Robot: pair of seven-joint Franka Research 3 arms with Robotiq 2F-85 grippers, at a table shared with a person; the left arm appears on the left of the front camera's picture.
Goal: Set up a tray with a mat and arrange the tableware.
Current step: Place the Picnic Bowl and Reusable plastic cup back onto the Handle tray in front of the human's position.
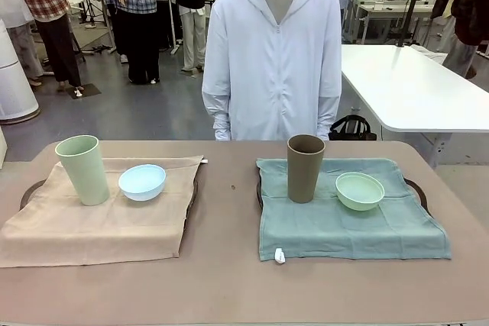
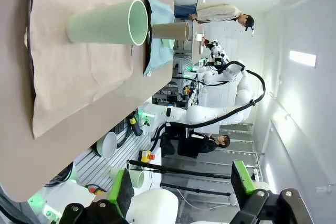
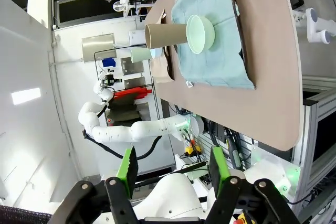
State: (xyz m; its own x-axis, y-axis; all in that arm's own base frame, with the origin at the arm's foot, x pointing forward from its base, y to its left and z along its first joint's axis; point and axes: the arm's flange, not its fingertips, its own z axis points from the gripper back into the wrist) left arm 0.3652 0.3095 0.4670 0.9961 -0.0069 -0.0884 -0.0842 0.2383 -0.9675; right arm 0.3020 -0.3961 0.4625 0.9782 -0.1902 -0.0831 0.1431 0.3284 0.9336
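Left of the brown cup (image 1: 306,167) stand the green cup (image 1: 83,169) and blue bowl (image 1: 142,182); the green bowl (image 1: 359,190) sits just right. Left gripper (image 2: 181,192) gapes wide, right gripper (image 3: 173,174) partly, both empty. A careless reach would likely topple either tall cup.

Pale green cup (image 2: 107,23) on beige mat (image 2: 73,61), brown cup (image 2: 170,31) beyond.

Green cup (image 1: 83,169) beside blue bowl (image 1: 142,182); brown cup (image 1: 305,168) beside green bowl (image 1: 359,190), all upright.
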